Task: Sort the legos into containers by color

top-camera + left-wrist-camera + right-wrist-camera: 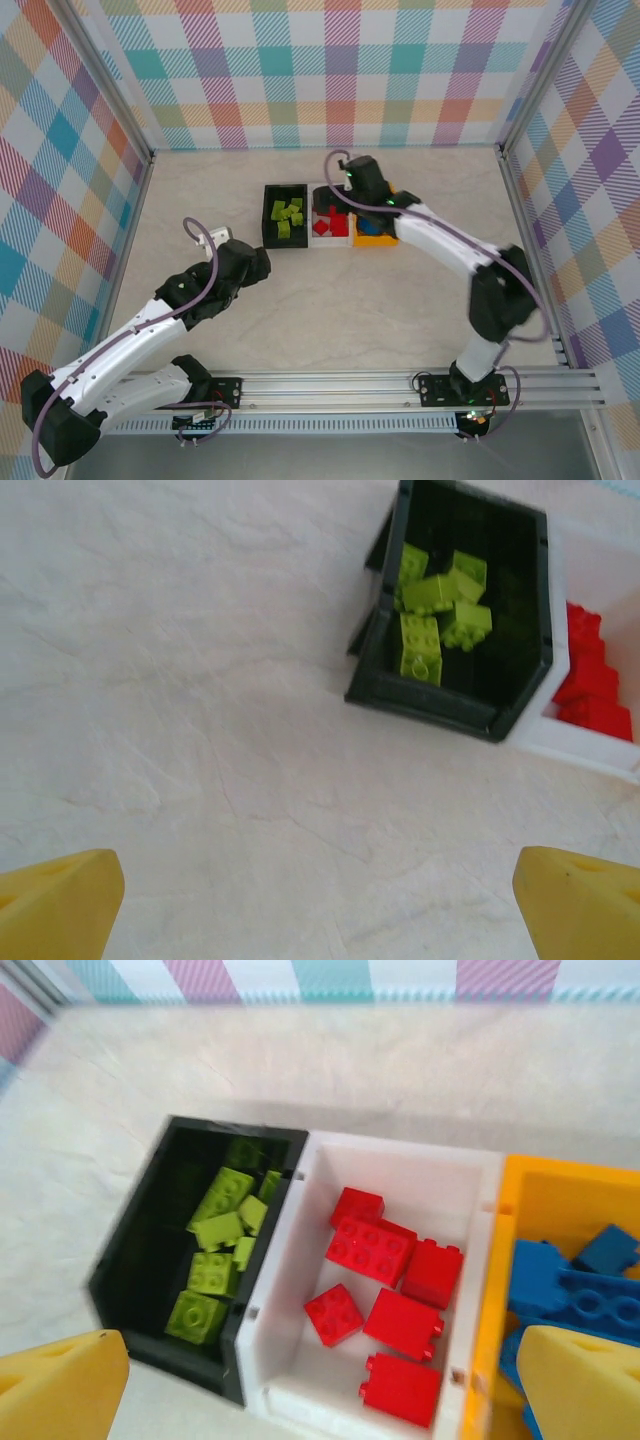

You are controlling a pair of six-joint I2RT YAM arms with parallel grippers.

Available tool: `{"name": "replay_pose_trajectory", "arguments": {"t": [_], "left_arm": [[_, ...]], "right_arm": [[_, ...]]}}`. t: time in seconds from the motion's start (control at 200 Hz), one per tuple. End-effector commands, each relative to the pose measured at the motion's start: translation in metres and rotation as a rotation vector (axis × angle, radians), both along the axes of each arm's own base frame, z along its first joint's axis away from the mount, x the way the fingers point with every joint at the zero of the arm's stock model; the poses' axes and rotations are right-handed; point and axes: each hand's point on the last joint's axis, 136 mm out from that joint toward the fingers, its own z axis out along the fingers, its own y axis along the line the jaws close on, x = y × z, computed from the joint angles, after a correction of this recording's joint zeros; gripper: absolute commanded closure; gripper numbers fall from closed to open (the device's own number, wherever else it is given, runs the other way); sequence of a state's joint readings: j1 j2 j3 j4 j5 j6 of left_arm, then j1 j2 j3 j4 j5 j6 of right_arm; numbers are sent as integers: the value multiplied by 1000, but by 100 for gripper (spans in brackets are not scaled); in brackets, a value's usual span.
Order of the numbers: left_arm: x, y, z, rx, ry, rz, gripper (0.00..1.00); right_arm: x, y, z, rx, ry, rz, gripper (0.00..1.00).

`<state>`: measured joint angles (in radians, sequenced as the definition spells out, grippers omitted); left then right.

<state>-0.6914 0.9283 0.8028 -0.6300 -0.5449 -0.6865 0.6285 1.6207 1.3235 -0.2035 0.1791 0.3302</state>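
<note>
Three containers stand side by side at the table's middle: a black bin [270, 190] with lime green legos [288, 215], a white bin [322, 241] with red legos [331, 221], and an orange bin [376, 241] with blue legos [372, 227]. My right gripper [352, 200] hovers over the white and orange bins, open with nothing between its yellow fingers [62, 1385]; below it lie the red legos [215, 1260] and blue legos [580, 1290]. My left gripper [258, 264] is open over bare table, near-left of the black bin [420, 695].
Checked walls with metal posts close in the table on the left, back and right. A metal rail [400, 385] carrying both arm bases runs along the near edge. Bare table [200, 680] lies in front of and to the left of the bins.
</note>
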Motion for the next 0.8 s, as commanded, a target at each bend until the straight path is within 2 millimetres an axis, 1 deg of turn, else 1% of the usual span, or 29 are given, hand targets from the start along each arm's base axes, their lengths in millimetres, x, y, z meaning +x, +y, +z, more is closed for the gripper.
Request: {"name": "replay_pose_trajectory", "arguments": {"t": [0.0, 0.045, 0.095, 0.155, 0.21, 0.225, 0.27, 0.325, 0.375, 0.41, 0.455, 0.565, 0.625, 0.65, 0.66, 0.715, 0.735, 0.76, 0.795], "left_arm": [[23, 8, 21, 98, -134, 36, 0], [32, 9, 24, 136, -150, 32, 0], [43, 15, 29, 214, -182, 52, 0], [58, 30, 31, 307, -193, 98, 0], [72, 52, 21, 360, -155, 159, 0], [79, 54, 22, 356, -167, 172, 0], [91, 66, 12, 391, -152, 185, 0], [105, 78, -6, 462, -123, 181, 0], [112, 93, -22, 525, -98, 217, 0], [116, 99, -34, 546, -83, 209, 0], [121, 106, -44, 565, -91, 213, 0], [132, 116, -64, 506, -149, 193, 0], [138, 121, -77, 437, -150, 180, 0], [141, 123, -79, 416, -157, 192, 0], [140, 123, -83, 412, -148, 190, 0], [145, 123, -92, 401, -141, 176, 0], [146, 121, -95, 400, -150, 169, 0], [145, 120, -97, 400, -140, 155, 0], [145, 118, -96, 389, -154, 150, 0]], "right_arm": [[-15, -19, 25, 77, -103, -52, 0], [-25, -35, 20, 60, -94, -89, 0], [-38, -47, 12, 40, -88, -100, 0], [-52, -58, 2, 33, -100, -94, 0], [-64, -68, -3, 53, -126, -101, 0], [-67, -71, -3, 60, -134, -108, 0], [-75, -81, -5, 80, -155, -132, 0], [-81, -100, -6, 94, -161, -213, 0], [-86, -113, -8, 83, -161, -263, 0], [-88, -119, -7, 66, -165, -281, 0], [-89, -127, -8, 41, -166, -308, 0], [-92, -145, -2, -36, -191, -354, 0], [-93, -153, 0, -85, -210, -352, 0], [-93, -157, 1, -107, -221, -354, 0], [-94, -159, 0, -117, -223, -354, 0], [-94, -183, -2, -179, -237, -462, 0], [-95, -202, -1, -207, -250, -566, 0], [-98, -221, -2, -233, -257, -667, 0], [-101, -240, -5, -269, -269, -753, 0]]}}
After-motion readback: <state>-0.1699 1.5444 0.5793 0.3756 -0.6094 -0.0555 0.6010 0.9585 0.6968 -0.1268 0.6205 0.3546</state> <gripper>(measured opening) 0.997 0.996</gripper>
